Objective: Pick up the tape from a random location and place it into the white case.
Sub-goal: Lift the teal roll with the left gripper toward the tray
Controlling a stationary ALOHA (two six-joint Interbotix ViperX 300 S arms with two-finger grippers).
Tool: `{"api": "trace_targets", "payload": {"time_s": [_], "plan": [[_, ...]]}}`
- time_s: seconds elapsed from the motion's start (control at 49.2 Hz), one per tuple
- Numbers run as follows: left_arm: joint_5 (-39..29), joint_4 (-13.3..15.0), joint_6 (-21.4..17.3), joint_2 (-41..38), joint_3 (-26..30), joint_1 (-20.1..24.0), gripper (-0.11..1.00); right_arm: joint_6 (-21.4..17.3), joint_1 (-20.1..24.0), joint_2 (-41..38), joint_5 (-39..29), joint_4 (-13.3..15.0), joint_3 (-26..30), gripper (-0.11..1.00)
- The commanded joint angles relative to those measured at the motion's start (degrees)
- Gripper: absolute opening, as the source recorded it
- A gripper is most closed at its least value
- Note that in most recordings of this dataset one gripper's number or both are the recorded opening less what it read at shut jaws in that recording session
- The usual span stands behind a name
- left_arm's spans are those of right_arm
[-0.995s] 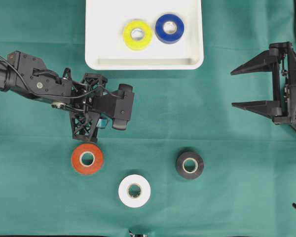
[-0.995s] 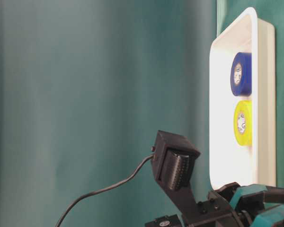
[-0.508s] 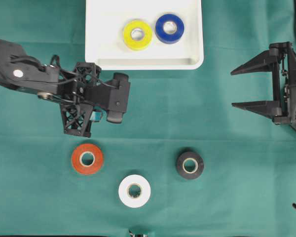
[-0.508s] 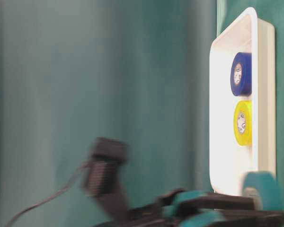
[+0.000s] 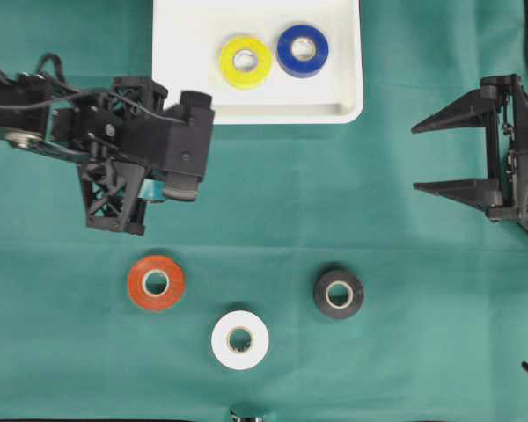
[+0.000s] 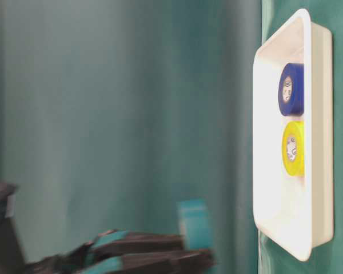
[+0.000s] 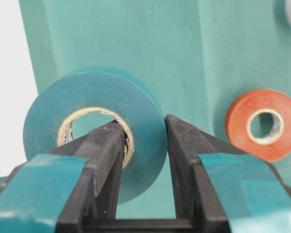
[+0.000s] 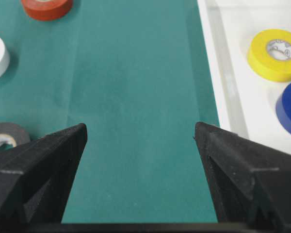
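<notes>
**Teal roll gripped beside the tray**

The left claw (image 7: 144, 145) pinches a teal tape roll (image 7: 94, 126), one finger through its core, just beside the shallow white plastic case (image 5: 257, 110). An orange tape roll (image 5: 155, 282) lies below it. The right claw (image 5: 449, 154) gapes wide, empty.

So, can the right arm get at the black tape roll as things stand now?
Probably yes: the right claw stands open and empty, and only bare green cloth lies between it and the black tape roll.
</notes>
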State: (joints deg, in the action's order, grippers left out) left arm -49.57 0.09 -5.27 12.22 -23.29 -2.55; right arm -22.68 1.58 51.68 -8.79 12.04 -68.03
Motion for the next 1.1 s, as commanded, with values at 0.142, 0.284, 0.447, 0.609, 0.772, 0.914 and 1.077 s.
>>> {"api": "trace_targets", "payload": {"time_s": [0.142,0.284,0.447,0.609,0.772,0.914,1.077], "plan": [[-4.4,-0.1,0.0,4.6,4.6,-0.2,0.23,-0.1,0.0,-0.4,0.3,0.2,0.9,0.87],[-7.5,-0.2,0.1,5.8,7.0,-0.2,0.23,-0.1,-0.1,-0.4,0.3,0.2,1.0,0.87],[-9.9,-0.3,0.1,6.4,9.4,-0.2,0.23,-0.1,0.0,-0.4,0.4,0.1,1.1,0.87],[-11.1,-0.3,0.0,6.4,10.6,-0.2,0.23,-0.1,-0.1,-0.4,0.3,0.2,1.1,0.87],[-11.1,-0.3,0.1,6.5,10.7,-0.2,0.23,-0.1,-0.1,-0.3,0.3,0.2,1.1,0.87],[-11.1,-0.3,0.1,6.4,10.8,-0.2,0.23,0.0,-0.1,-0.4,0.3,0.1,1.1,0.87],[-11.1,-0.3,0.1,6.4,10.7,-0.4,0.23,0.0,-0.1,-0.4,0.3,0.2,1.1,0.87]]}}
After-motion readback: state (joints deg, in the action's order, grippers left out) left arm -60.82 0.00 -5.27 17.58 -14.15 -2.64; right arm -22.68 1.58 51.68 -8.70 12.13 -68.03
